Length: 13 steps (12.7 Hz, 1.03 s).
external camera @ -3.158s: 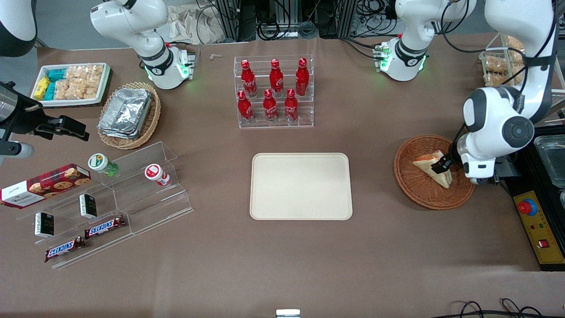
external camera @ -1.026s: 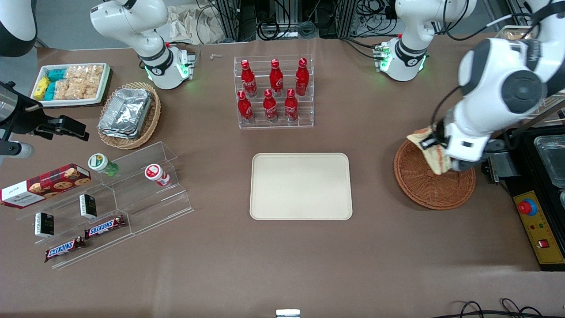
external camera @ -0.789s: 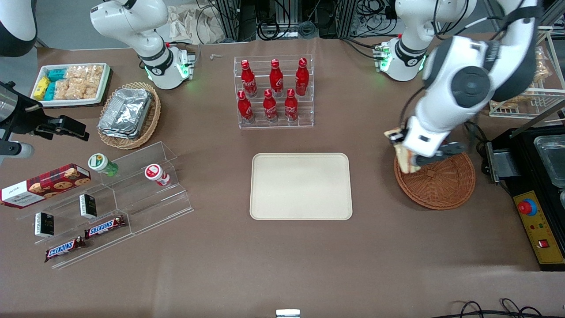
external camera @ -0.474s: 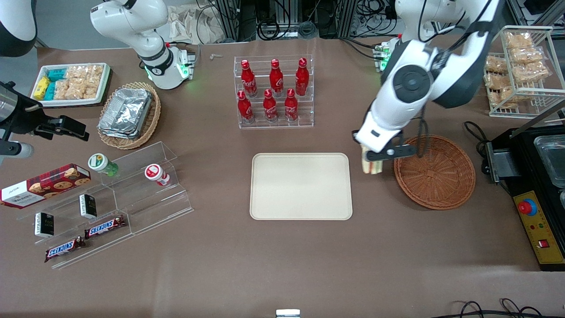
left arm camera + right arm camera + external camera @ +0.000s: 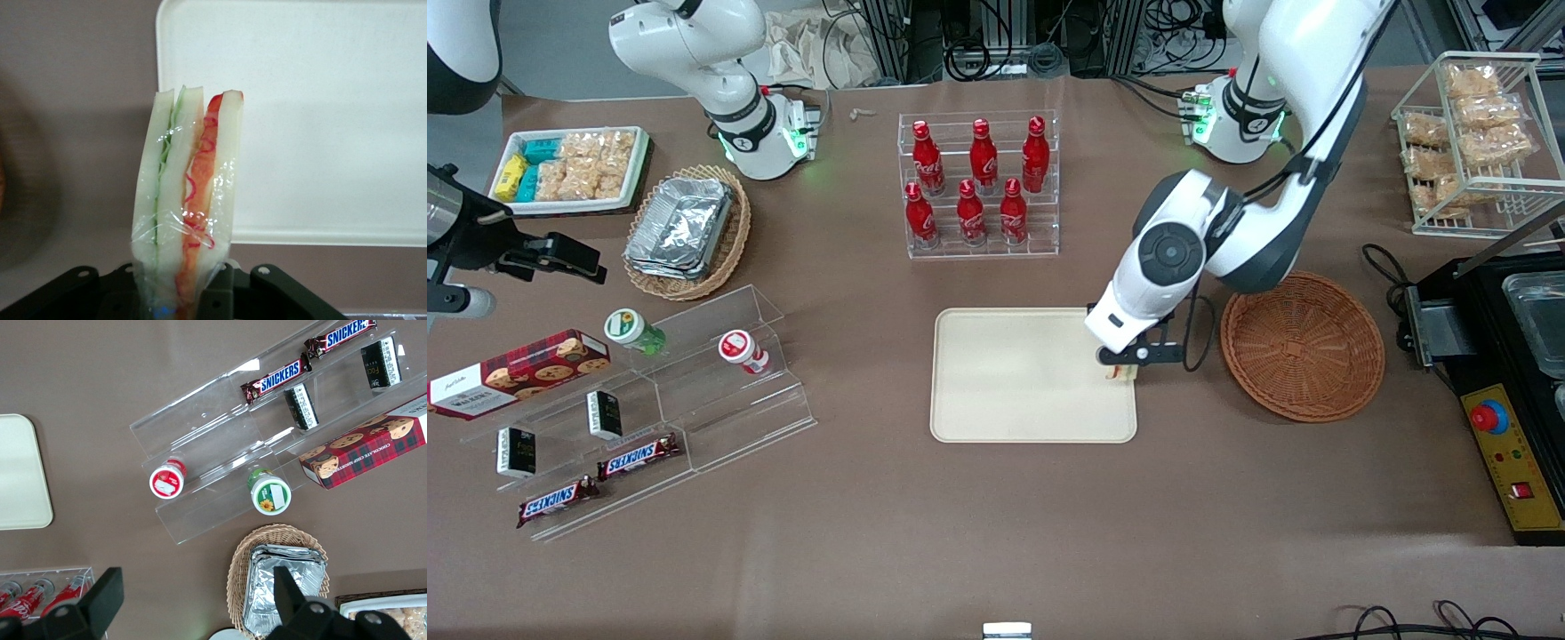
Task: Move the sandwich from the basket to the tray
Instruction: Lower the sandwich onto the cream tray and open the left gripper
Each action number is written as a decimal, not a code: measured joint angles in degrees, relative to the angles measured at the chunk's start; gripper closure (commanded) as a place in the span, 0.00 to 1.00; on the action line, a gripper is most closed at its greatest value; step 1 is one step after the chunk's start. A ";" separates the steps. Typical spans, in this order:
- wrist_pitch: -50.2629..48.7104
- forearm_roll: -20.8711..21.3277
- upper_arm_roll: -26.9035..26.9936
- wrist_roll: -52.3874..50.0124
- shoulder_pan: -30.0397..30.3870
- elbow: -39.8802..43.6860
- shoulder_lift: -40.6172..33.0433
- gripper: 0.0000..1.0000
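Your black two-finger gripper (image 5: 1122,366) is clamped on the plastic-wrapped triangular white-bread sandwich (image 5: 188,200) with green and red-orange filling. It holds the wedge in the air over the edge of the flat cream-beige rectangular tray (image 5: 1014,378) that faces the round reddish-brown wicker basket (image 5: 1303,347). The sandwich stands edge-up, its layers showing. The basket sits beside the tray, toward the working arm's end of the brown table (image 5: 996,533).

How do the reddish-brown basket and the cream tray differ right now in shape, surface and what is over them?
The basket is round, woven and reddish-brown; the tray is a flat, smooth, cream rectangle with rounded corners. Nothing hangs over the basket, while the gripper, shut on the wrapped sandwich, is over the tray's edge nearest the basket. Both sit on the brown table with nothing lying in them.
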 measured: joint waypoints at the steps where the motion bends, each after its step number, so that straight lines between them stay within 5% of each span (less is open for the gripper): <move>1: 1.24 1.04 0.00 0.00 -0.26 0.14 1.59 1.00; 8: 8.13 5.28 0.07 0.00 -0.79 0.58 9.92 1.00; 9: 8.30 5.34 0.07 0.00 -0.79 0.77 10.51 0.68; 10: 8.32 5.64 0.09 0.00 -0.79 0.98 10.85 0.19; 11: 8.32 6.80 0.13 0.00 -0.79 1.10 10.97 0.01; 13: 8.32 9.42 0.13 0.00 -0.79 1.52 10.98 0.00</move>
